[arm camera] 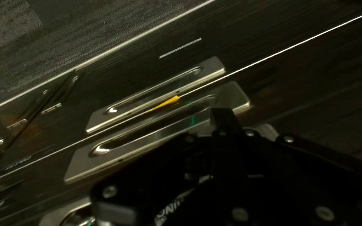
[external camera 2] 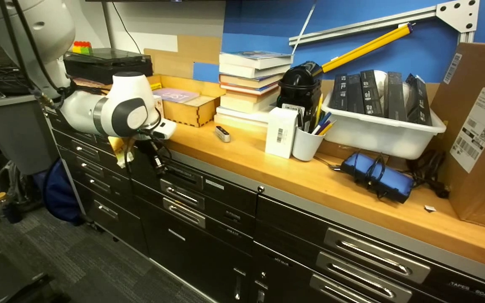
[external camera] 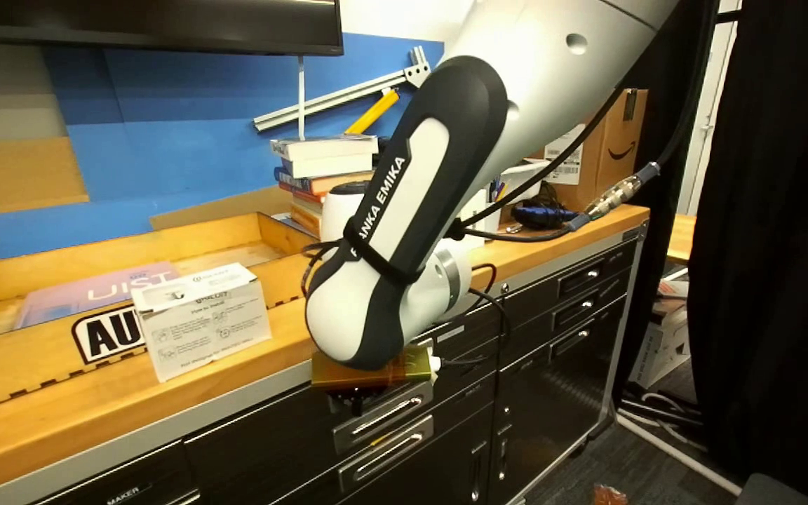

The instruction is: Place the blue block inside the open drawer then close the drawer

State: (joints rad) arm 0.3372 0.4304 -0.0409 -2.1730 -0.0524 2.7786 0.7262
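Note:
The blue block is out of view in all frames. No drawer shows its pale inner sides; the black drawer fronts (external camera: pixel 257 442) look flush with the cabinet, and they also show in an exterior view (external camera 2: pixel 221 210). My gripper (external camera: pixel 356 408) points down in front of the drawers, just by the upper metal handle (external camera: pixel 384 415). In an exterior view the gripper (external camera 2: pixel 159 166) hangs before the cabinet front, below the worktop. In the wrist view the gripper's fingers (arm camera: pixel 222 121) are together, with nothing seen between them, over the edge of a handle plate (arm camera: pixel 162 135).
A lower handle (arm camera: pixel 156 94) with a yellow mark (arm camera: pixel 167 102) beside it lies close below. The wooden worktop (external camera 2: pixel 242 162) overhangs nearby. A white box (external camera: pixel 204 322) stands at its edge beside the tan tray (external camera: pixel 18 358). Books (external camera 2: pixel 251 84) and a cup of pens (external camera 2: pixel 307 145) stand further along.

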